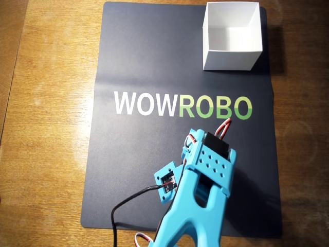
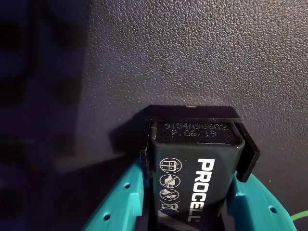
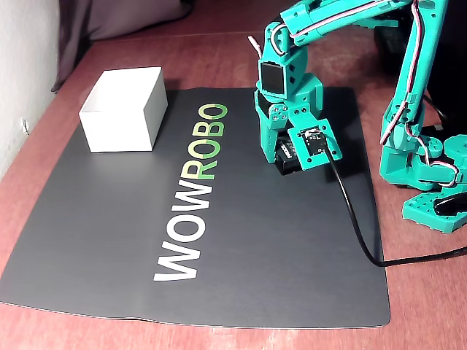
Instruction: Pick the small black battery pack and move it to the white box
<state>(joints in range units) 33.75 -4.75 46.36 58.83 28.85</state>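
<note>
Now, my pincer (image 2: 192, 202) closed on small black battery pack (image 2: 197, 163), teal fingers (image 2: 120, 202) flanking both long sides, PROCELL face toward wrist camera. Pack low over dark mat (image 2: 192, 57); contact with mat I cannot tell. I judge grasp secured for carry. White box (image 3: 122, 108) well apart from pincer, at far mat corner, interior empty.

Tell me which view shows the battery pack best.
The wrist view: the battery pack fills the lower frame between the teal fingers, PROCELL lettering readable. The overhead view hides it under the arm; the fixed view shows only a dark sliver at the gripper.
</note>
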